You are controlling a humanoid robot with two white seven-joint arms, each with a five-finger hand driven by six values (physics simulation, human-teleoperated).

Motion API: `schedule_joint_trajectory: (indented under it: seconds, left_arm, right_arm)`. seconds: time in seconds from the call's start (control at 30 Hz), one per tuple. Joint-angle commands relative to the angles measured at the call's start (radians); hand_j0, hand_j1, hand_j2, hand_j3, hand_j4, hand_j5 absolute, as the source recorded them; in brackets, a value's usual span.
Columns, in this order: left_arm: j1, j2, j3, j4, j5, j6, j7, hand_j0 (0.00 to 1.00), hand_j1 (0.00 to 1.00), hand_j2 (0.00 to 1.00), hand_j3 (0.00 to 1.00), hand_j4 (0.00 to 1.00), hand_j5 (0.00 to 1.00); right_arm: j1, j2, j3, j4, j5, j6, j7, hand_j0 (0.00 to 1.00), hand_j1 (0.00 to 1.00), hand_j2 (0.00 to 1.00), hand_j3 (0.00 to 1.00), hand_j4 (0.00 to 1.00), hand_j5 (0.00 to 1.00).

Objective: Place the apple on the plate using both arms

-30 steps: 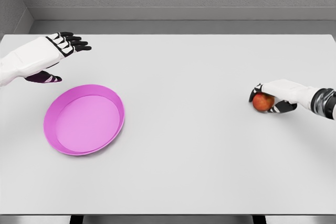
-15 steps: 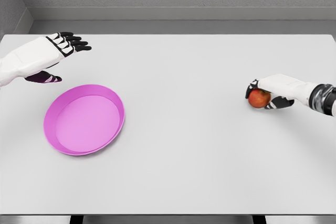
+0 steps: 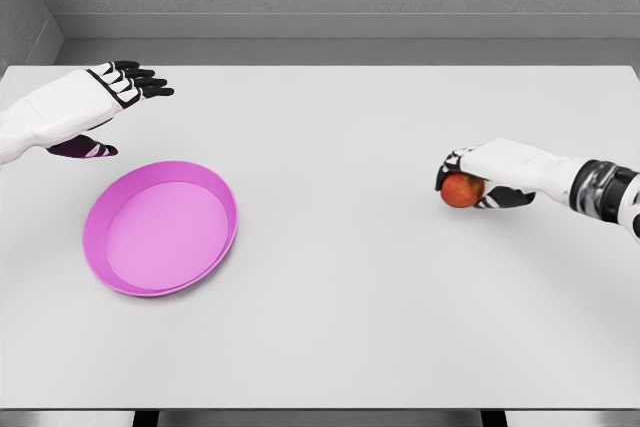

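Carrying the round red apple (image 3: 461,190) on the table's right side, your right hand (image 3: 490,172) wraps it from above, well apart from the shallow pink round plate (image 3: 160,227). Your left hand (image 3: 95,107) hovers spread beyond the plate, holding nothing, likely placed to receive a handover.

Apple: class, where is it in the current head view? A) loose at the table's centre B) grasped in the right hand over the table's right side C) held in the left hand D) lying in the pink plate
B: the right hand has its fingers curled around the apple, far right of the pink plate, which holds nothing; the left hand is open.
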Motion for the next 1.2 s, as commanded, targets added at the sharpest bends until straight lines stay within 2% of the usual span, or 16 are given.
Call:
schedule_joint_trajectory:
  seconds: [0.0, 0.3, 0.6, 1.17]
  left_arm:
    - [0.0, 0.001, 0.001, 0.0, 0.006, 0.0, 0.001, 1.0, 1.0, 1.0, 1.0, 1.0, 1.0]
    - [0.0, 0.001, 0.001, 0.0, 0.006, 0.0, 0.001, 1.0, 1.0, 1.0, 1.0, 1.0, 1.0]
    - [0.0, 0.001, 0.001, 0.001, 0.005, 0.0, 0.001, 1.0, 1.0, 1.0, 1.0, 1.0, 1.0]
    - [0.0, 0.001, 0.001, 0.003, 0.005, 0.0, 0.001, 1.0, 1.0, 1.0, 1.0, 1.0, 1.0]
  right_arm:
    - [-0.002, 0.007, 0.0, -0.006, -0.002, -0.034, -0.002, 0.57, 0.57, 0.57, 0.57, 0.57, 0.57]
    - [-0.005, 0.058, 0.005, -0.006, -0.002, -0.118, -0.002, 0.57, 0.57, 0.57, 0.57, 0.57, 0.57]
    - [-0.011, 0.124, 0.028, -0.008, -0.003, -0.131, -0.001, 0.57, 0.57, 0.57, 0.57, 0.57, 0.57]
    - [-0.095, 0.26, 0.178, -0.006, -0.002, -0.111, -0.001, 0.57, 0.57, 0.57, 0.57, 0.57, 0.57]
